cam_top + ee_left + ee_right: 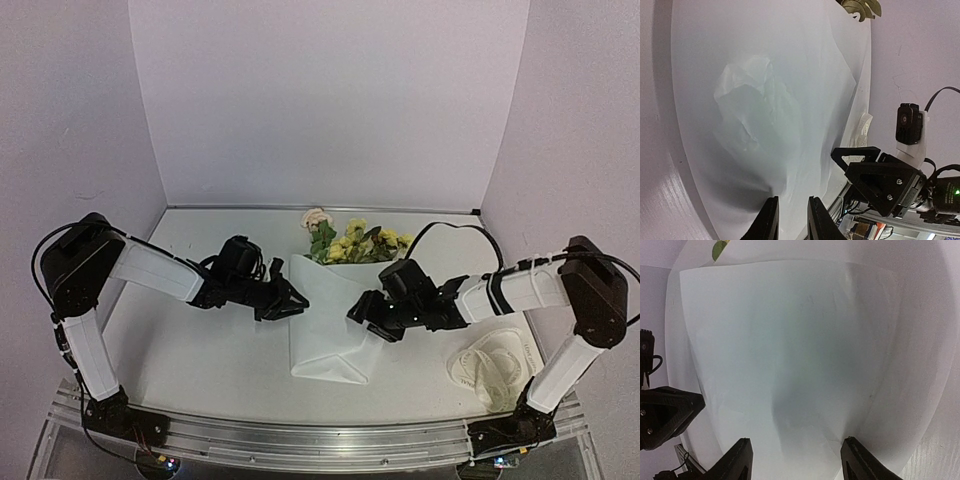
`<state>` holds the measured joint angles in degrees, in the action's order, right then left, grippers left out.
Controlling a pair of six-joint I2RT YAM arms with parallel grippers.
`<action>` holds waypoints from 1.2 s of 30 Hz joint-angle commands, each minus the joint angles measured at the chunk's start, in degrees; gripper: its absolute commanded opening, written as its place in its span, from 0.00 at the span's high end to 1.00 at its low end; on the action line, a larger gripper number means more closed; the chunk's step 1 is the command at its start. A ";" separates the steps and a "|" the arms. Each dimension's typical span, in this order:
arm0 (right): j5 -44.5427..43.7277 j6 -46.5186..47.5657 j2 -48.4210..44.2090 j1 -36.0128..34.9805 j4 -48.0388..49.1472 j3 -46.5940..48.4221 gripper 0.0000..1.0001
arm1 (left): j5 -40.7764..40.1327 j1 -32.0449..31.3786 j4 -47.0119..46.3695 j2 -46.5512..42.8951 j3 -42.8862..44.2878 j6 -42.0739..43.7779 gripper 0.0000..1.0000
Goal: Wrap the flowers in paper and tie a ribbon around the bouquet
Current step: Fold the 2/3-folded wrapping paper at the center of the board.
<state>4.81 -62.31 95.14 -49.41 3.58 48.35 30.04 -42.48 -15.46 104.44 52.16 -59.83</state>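
The white paper [325,330] lies folded over the stems in the middle of the table. The flowers [355,242], yellow blossoms and a pale rose with green leaves, stick out at its far end. My left gripper [290,300] sits low at the paper's left edge. In the left wrist view its jaws [792,199] stand a narrow gap apart over the creased paper [790,75], gripping nothing I can see. My right gripper [365,315] hovers over the right side, jaws wide open [796,440] above the smooth paper [790,330]. The ribbon [492,365] lies in loose loops at the near right.
White walls close in the back and both sides of the table. The right arm's base [510,430] stands just beside the ribbon. A metal rail [300,440] runs along the near edge. In the left wrist view the right gripper [875,172] is close across the paper.
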 commanded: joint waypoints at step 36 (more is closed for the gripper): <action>-3.98 -2.42 -7.84 -0.25 -0.69 -4.62 1.00 | 2.00 -0.24 1.62 -2.29 2.66 3.62 0.76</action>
<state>5.12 -67.96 90.67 -49.43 8.28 42.98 30.50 -42.48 -14.92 104.46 52.18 -58.65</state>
